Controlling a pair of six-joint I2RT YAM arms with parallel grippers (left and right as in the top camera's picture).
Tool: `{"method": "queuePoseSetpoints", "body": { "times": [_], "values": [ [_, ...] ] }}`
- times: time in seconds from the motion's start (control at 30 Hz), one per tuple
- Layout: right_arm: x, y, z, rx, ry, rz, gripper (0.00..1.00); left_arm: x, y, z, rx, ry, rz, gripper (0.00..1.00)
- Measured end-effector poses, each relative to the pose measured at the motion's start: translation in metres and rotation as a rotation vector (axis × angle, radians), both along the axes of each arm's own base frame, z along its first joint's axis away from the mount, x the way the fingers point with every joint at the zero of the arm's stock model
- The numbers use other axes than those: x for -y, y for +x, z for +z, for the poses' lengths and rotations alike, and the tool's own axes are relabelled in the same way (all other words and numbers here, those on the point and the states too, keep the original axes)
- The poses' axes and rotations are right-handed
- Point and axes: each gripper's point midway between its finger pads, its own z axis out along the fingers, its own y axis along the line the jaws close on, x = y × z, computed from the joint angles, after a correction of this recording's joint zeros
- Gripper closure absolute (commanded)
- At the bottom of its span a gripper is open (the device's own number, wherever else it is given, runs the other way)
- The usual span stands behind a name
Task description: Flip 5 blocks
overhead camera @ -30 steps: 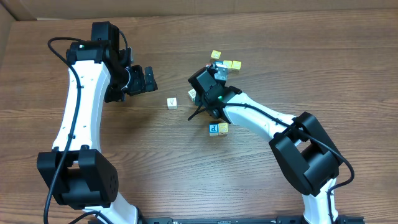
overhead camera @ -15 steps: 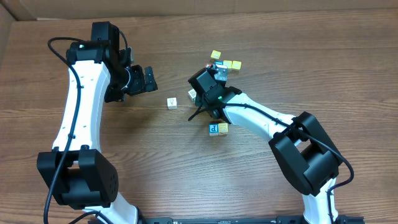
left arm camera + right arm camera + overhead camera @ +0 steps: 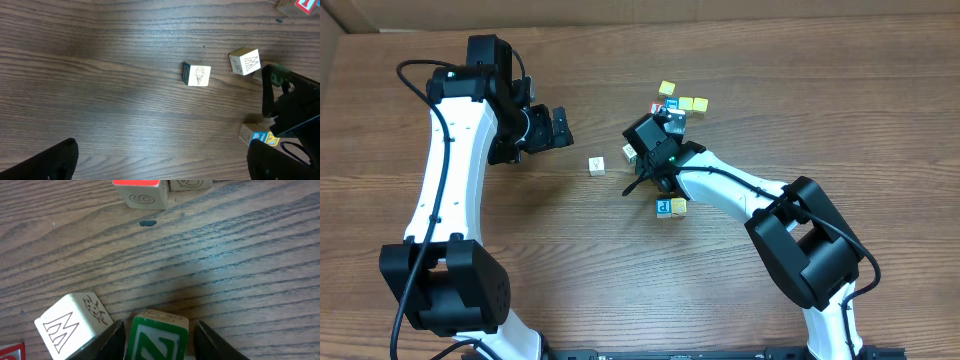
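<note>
My whole next move hangs on how the Z cube (image 3: 157, 342) sits against my right pincer (image 3: 159, 326). In the right wrist view the cube stands directly between the two fingers, one dark finger (image 3: 110, 347) hard by its left side and the other by its right, so I judge there is no reach left to make. The pincer is about half open and straddles the cube. Thin slivers of tabletop (image 3: 225, 255) seem to show at the tips, yet lower down the left finger looks to touch, so I cannot tell whether it has a hold yet. Being a cube, it has no long axis to line up with. What counts is that its side faces run near parallel to the fingers, with the green-framed Z face turned toward the wrist camera. The M cube (image 3: 70, 325) sits just beside the Z cube on its left, close to that finger, and I judge it the likeliest thing to get nudged. My left pincer (image 3: 563, 128) hangs wide open and empty, well apart from the Z cube, past the ice-cream cube (image 3: 597, 165), so the right arm is plainly the nearer one for this flip
</note>
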Motion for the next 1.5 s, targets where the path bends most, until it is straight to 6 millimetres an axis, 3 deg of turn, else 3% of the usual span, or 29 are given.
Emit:
{"method": "queuePoseSetpoints", "body": {
  "times": [0.37, 0.7, 0.77, 0.83, 0.93, 1.07, 1.13, 1.23, 1.3, 1.4, 1.5],
  "values": [
    [0.012, -0.013, -0.001, -0.051, -0.055, 0.004, 0.63, 0.0, 0.0, 0.0, 0.0, 0.0, 0.0, 0.0],
    [0.021, -0.022, 0.041, -0.037, -0.059, 0.025, 0.62, 0.0, 0.0, 0.0, 0.0, 0.0, 0.0, 0.0],
    [0.02, -0.024, 0.04, -0.045, -0.057, 0.032, 0.58, 0.0, 0.0, 0.0, 0.0, 0.0, 0.0, 0.0],
    [0.015, -0.026, 0.04, -0.056, -0.041, 0.059, 0.47, 0.0, 0.0, 0.0, 0.0, 0.0, 0.0, 0.0],
    [0.005, -0.029, 0.038, -0.084, 0.004, 0.116, 0.45, 0.0, 0.0, 0.0, 0.0, 0.0, 0.0, 0.0],
    [0.019, -0.047, 0.042, -0.217, -0.028, 0.132, 0.45, 0.0, 0.0, 0.0, 0.0, 0.0, 0.0, 0.0],
    [0.025, -0.043, 0.062, -0.247, -0.021, 0.118, 0.44, 0.0, 0.0, 0.0, 0.001, 0.003, 0.0, 0.0],
    [0.028, -0.018, 0.103, -0.209, 0.053, 0.101, 0.44, -0.001, 0.0, 0.0, 0.001, 0.003, 0.001, 0.0],
    [0.033, -0.007, 0.118, -0.191, 0.094, 0.09, 0.42, -0.001, 0.0, 0.0, 0.0, 0.003, 0.001, 0.0],
    [0.043, -0.008, 0.116, -0.23, 0.107, 0.078, 0.39, -0.001, 0.0, 0.0, 0.0, 0.003, 0.001, 0.0],
    [0.037, -0.011, 0.102, -0.265, 0.106, 0.094, 0.38, -0.001, 0.0, 0.0, 0.0, 0.003, 0.001, 0.0]
  ]
}}
